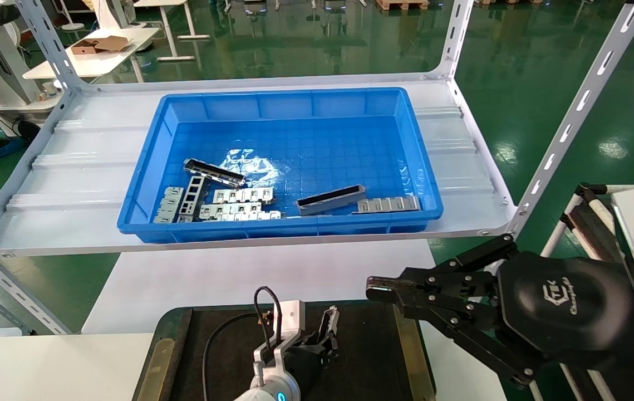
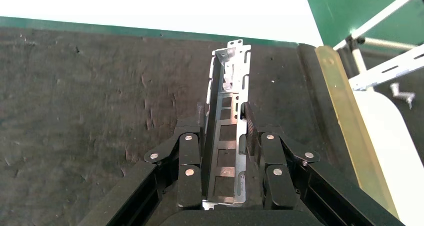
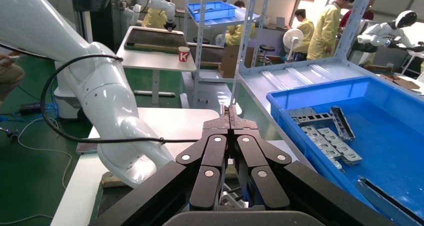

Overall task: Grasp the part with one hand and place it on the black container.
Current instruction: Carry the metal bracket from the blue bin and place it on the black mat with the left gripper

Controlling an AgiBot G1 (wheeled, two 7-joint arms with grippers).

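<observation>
1. Nearest the head camera, the right gripper hovers at the lower right, above the right edge of the black container. Its black linkage fingers are pressed together with nothing between them; the right wrist view shows the fingertips meeting in a point.

2. Below it, the black container fills the bottom centre of the head view, a flat dark tray with dull brass-coloured edge strips on a white table. In the left wrist view its matte surface looks rough and scuffed.

3. Farther back, a deep blue bin sits on a pale grey shelf between slotted uprights. It holds flat silver plates with square cut-outs near its front wall and two long channel-shaped housings, one left of centre and one right of centre, and a patch of glare shows on its bare floor.

4. At the bottom edge of the head view, the left gripper is low over the black container, on its glossy white arm with a looping black cable.

5. Gripped in the left gripper is the part, a narrow silver channel. It runs lengthwise between the two fingers, which are closed against its side walls, and its tabbed end reaches beyond the fingertips toward the far edge of the container. Whether the part touches the black surface I cannot tell.
</observation>
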